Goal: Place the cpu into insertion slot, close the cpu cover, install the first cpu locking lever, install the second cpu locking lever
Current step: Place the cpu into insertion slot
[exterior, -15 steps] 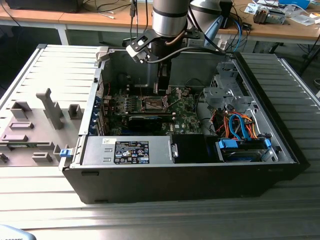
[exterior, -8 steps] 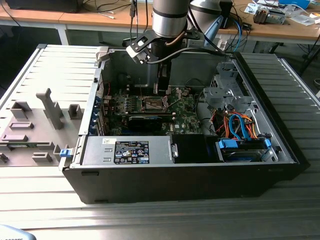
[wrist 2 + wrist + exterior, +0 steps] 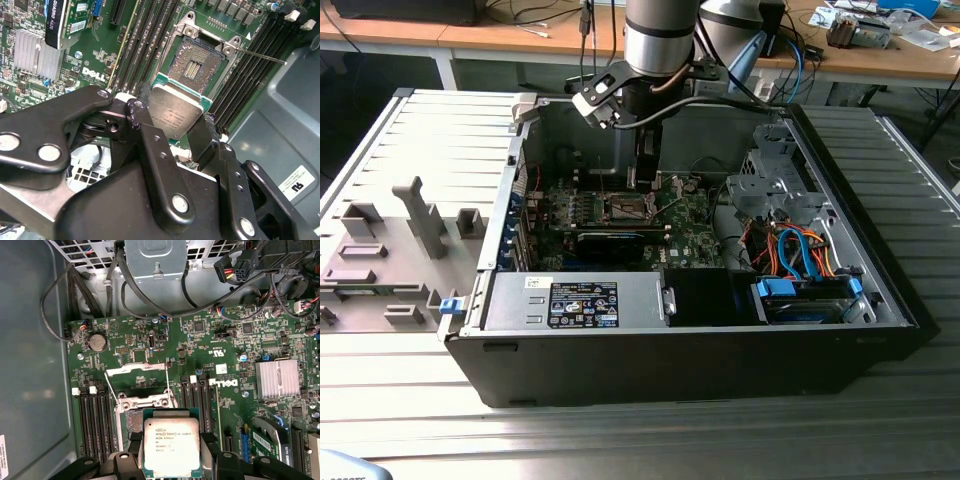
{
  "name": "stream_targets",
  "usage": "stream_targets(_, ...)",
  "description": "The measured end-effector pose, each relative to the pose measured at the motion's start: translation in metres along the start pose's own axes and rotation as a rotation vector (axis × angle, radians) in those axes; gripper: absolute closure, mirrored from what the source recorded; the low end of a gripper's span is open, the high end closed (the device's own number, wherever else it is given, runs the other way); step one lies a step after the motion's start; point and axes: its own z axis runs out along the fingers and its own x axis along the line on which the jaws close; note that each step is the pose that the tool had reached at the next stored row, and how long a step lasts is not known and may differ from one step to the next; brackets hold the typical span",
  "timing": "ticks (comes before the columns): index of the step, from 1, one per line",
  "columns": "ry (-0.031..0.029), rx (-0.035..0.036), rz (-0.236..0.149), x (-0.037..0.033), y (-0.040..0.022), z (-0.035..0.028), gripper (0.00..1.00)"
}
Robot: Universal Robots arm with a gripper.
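In the second wrist view, the gripper [image 3: 172, 120] is seen nearest, pinched on two opposite edges of the cpu [image 3: 176, 113], which is held just over the bare insertion slot [image 3: 195, 65] and not seated.

In the first wrist view, the cpu cover [image 3: 136, 371] is seen raised.

In the exterior view, the arm [image 3: 658, 40] is seen entering the computer case [image 3: 670, 370] at twelve o'clock.

The cpu is judged light, stiff, slick-topped and fragile beneath, so it is best held by its edges.

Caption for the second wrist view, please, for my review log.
Gripper holds the cpu by its edges, close to the open insertion slot on the green circuit board.
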Motion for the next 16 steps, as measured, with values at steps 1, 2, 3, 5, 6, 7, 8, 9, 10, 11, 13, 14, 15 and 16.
stream_targets(1,0.0,0.0,0.0,0.0,0.0,0.0004,0.46)
stream_targets(2,0.0,0.0,0.0,0.0,0.0,0.0007,0.46)
stream_targets(3,0.0,0.0,0.0,0.0,0.0,0.0009,0.46)
stream_targets(5,0.0,0.0,0.0,0.0,0.0,0.0012,0.46)
stream_targets(6,0.0,0.0,0.0,0.0,0.0,0.0013,0.46)
stream_targets(7,0.0,0.0,0.0,0.0,0.0,0.0015,0.46)
stream_targets(8,0.0,0.0,0.0,0.0,0.0,0.0016,0.46)
stream_targets(9,0.0,0.0,0.0,0.0,0.0,0.0017,0.46)
stream_targets(10,0.0,0.0,0.0,0.0,0.0,0.0019,0.46)
stream_targets(11,0.0,0.0,0.0,0.0,0.0,0.0022,0.46)
stream_targets(13,0.0,0.0,0.0,0.0,0.0,0.0026,0.46)
stream_targets(14,0.0,0.0,0.0,0.0,0.0,0.0027,0.46)
stream_targets(15,0.0,0.0,0.0,0.0,0.0,0.0029,0.46)
stream_targets(16,0.0,0.0,0.0,0.0,0.0,0.003,0.46)
